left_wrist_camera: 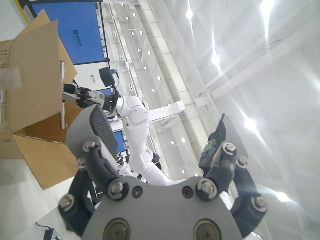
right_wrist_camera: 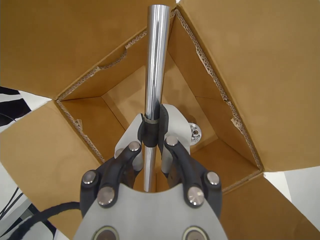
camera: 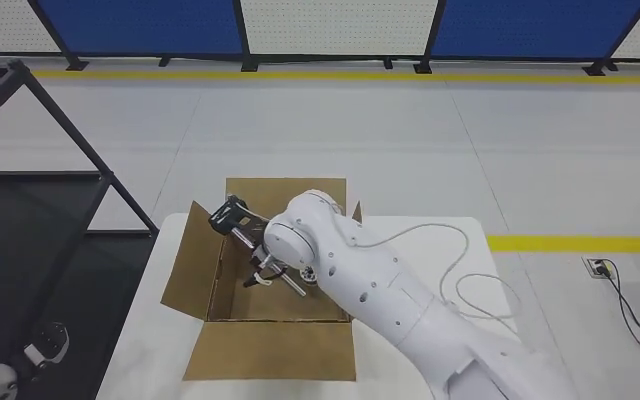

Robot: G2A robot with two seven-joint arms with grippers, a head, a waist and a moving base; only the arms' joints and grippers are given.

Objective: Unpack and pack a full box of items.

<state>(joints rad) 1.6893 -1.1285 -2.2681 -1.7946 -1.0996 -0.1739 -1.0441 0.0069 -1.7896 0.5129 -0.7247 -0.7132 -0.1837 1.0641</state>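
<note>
The right arm stretches in from the lower right of the top view toward the table's middle. Its elbow is bent and its forearm slants downward. Its wrist, with a black block on it, is turned so that the right gripper points down. This gripper's fingers are pressed together on a rod, pinching it partway along. The rod runs crosswise to the gripper, out past the fingertips on both sides. The left gripper points upward. Its two fingers are spread wide apart with nothing between them, and one ribbed pad faces inward.
</note>
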